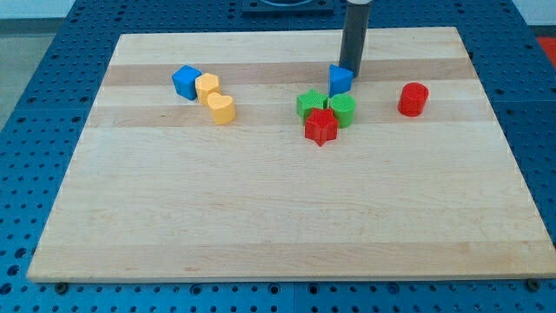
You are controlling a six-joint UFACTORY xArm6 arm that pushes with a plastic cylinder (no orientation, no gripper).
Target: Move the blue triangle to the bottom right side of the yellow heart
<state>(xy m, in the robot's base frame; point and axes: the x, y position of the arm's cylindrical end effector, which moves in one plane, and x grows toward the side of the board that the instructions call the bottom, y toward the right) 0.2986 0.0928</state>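
Note:
The blue triangle (340, 80) sits at the upper middle of the wooden board (278, 217). My tip (350, 69) touches its upper right side, just behind it. The yellow heart (222, 109) lies at the upper left, far to the left of the triangle. A yellow block (207, 87) touches the heart's upper left, and a blue cube (185, 82) sits just left of that.
Just below the blue triangle stand a green star (309, 103), a green block (342, 110) and a red star (321, 127), clustered together. A red cylinder (413, 99) stands alone at the right.

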